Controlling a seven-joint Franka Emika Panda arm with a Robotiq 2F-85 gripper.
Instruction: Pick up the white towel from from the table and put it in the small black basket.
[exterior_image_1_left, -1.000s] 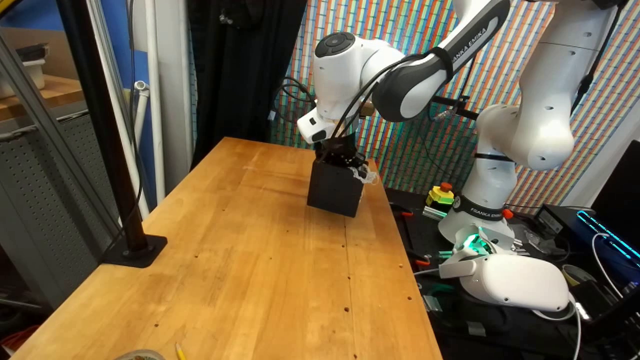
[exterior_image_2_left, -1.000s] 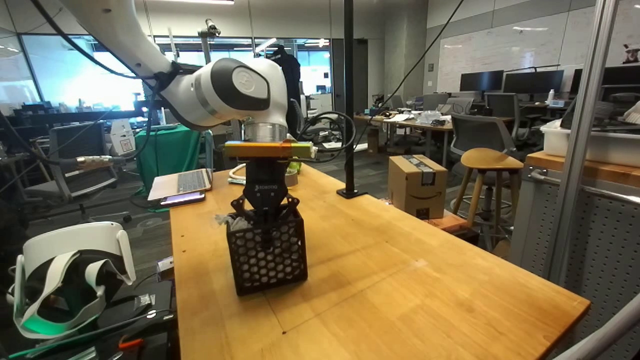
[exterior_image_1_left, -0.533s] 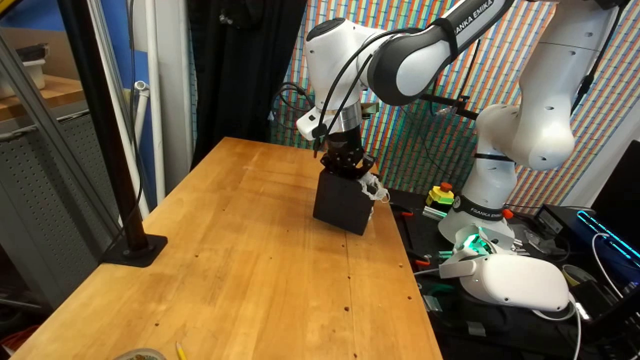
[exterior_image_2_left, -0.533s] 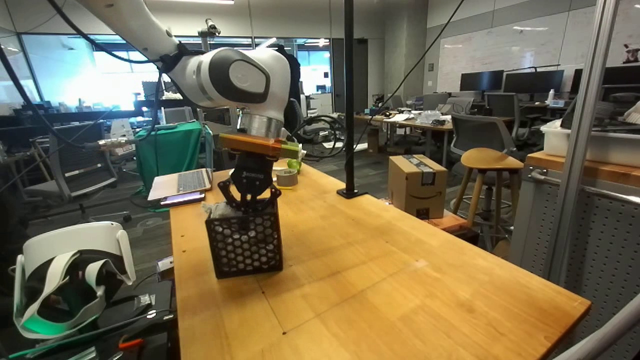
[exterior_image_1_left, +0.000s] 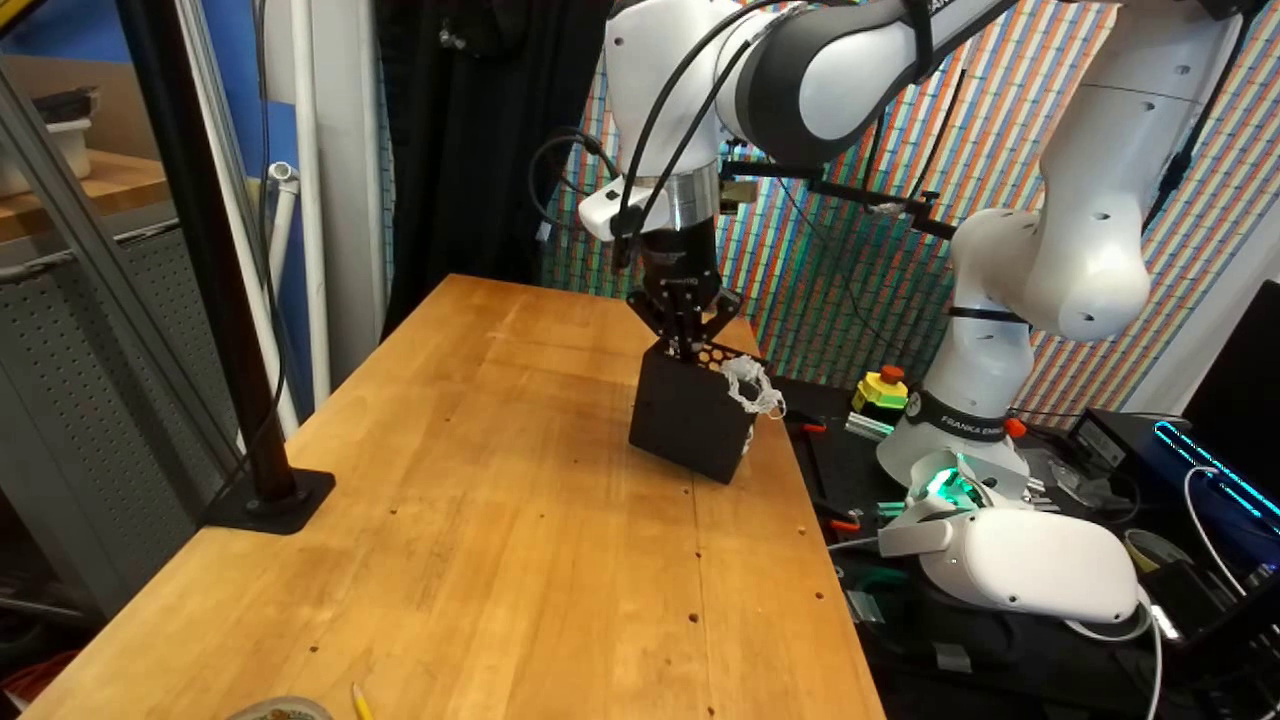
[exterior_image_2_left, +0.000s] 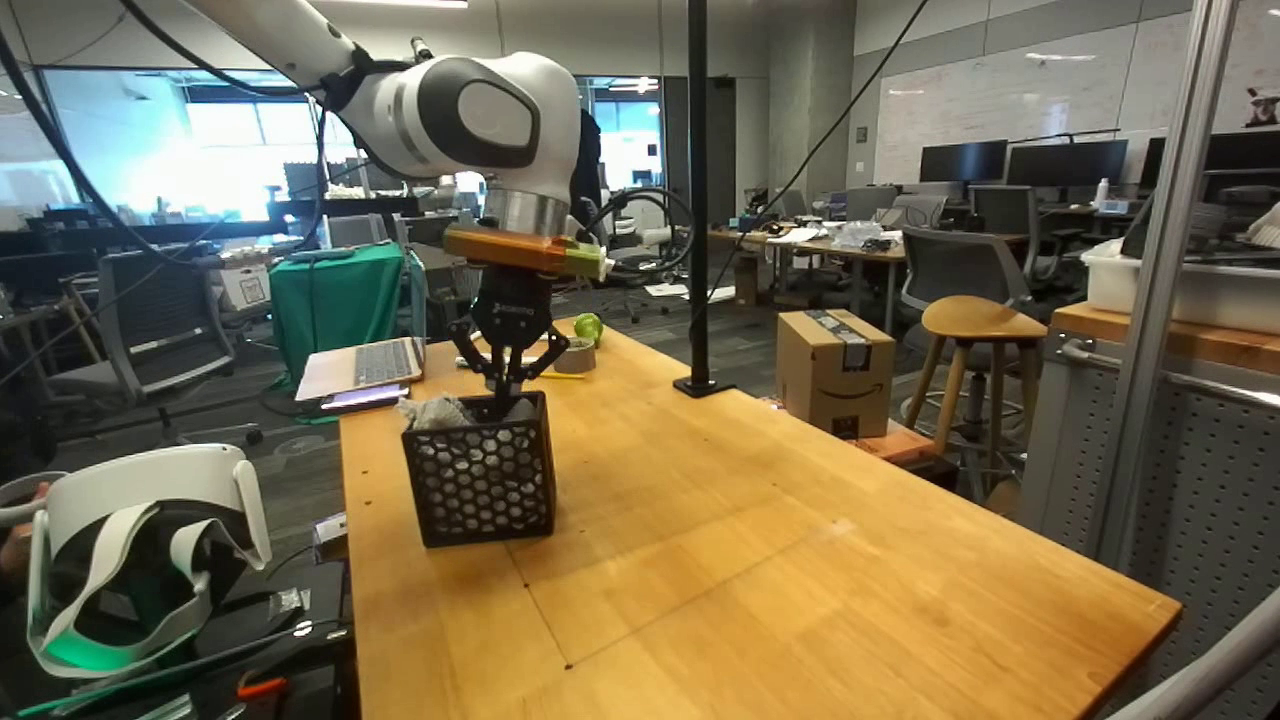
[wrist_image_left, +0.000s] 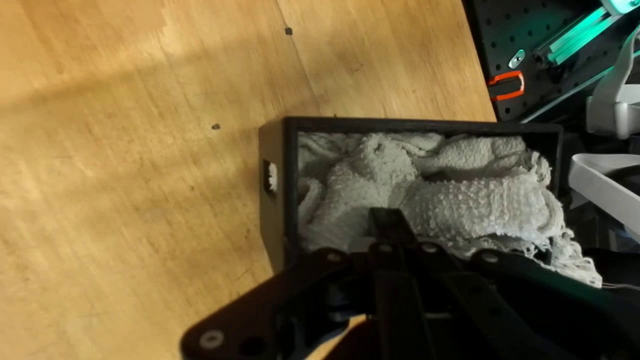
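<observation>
Your end effector (exterior_image_1_left: 684, 349) is found narrow, jaws together, at the mouth of the black honeycomb basket (exterior_image_1_left: 688, 415); the white terry towel (wrist_image_left: 370, 170) lies bunched inside, frayed edge over the rim; the basket stands on the wooden surface (exterior_image_1_left: 480, 480).

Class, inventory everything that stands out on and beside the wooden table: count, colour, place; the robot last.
Wooden table: one, light brown, central
Basket: one, black, on table
Towel: one, white, inside basket, fringe over rim
Laptop: one, pinkish, at table edge
Tape roll: one, greyish, near table end
Pencil: one, yellow, beside tape roll
Pole: one, black, standing at table edge
VR headset: one, white, beside table
Franka arm: one, white, above basket
Gripper: one, black, shut at basket opening
</observation>
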